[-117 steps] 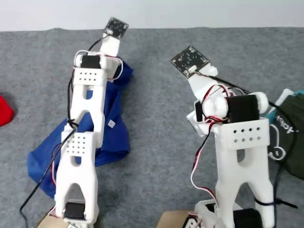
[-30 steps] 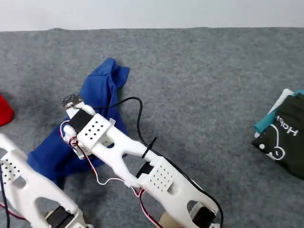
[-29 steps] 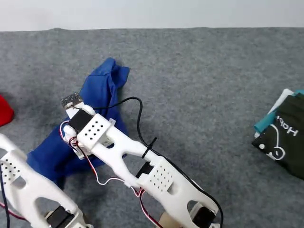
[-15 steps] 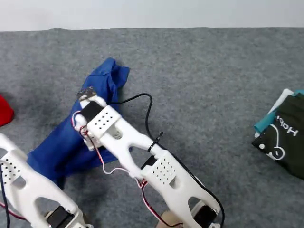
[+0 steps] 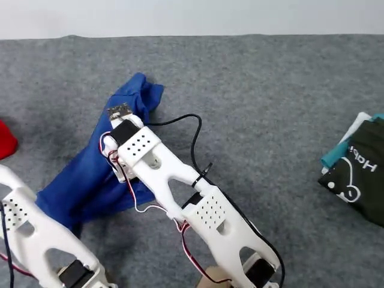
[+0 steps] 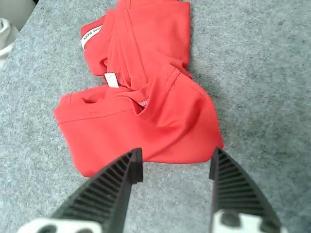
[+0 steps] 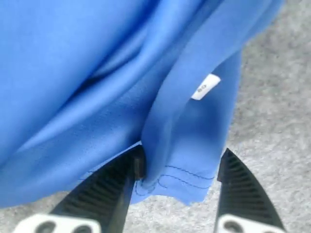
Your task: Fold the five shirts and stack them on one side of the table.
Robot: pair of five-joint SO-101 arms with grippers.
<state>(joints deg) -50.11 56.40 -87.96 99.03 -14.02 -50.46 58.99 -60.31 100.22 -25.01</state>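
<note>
A crumpled blue shirt (image 5: 90,171) lies left of the table's middle. The right arm (image 5: 141,150) stretches across it from the near edge. My right gripper (image 7: 180,170) is open and low over the shirt, its fingers on either side of a fold at the hem (image 7: 187,182), near a white tag (image 7: 205,87). A red shirt (image 6: 141,92) lies bunched on the grey cloth, with a corner of it (image 5: 5,139) at the table's far left. My left gripper (image 6: 175,167) is open just short of its near edge, holding nothing.
A stack of folded shirts (image 5: 357,171), dark one on top, sits at the right edge. The left arm (image 5: 24,222) stands at the near left corner. Grey table cloth (image 5: 258,102) covers the whole surface between the blue shirt and the stack.
The left arm has left the blue shirt and gone off to the left. The right arm crossed over onto the blue shirt, and in the last second its wrist slid farther up the shirt.
</note>
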